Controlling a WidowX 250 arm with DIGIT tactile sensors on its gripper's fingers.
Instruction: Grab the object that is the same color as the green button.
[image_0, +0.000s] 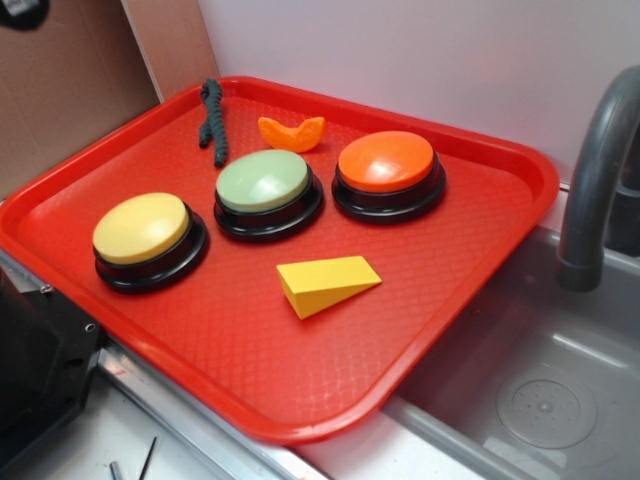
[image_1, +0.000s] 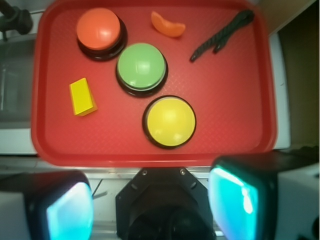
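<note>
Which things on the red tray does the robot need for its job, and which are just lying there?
Needed for the job:
- green button, which gives the color to match
- dark green rope strip, the thing to grab

Just lying about:
- yellow button
- orange button
- orange curved piece
- yellow wedge
- red tray, which only holds everything
- grey faucet and sink

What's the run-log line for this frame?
phase: pre-grasp | gripper: open, off tray | target: green rope, far tray corner, untouched | green button: mid-tray
</note>
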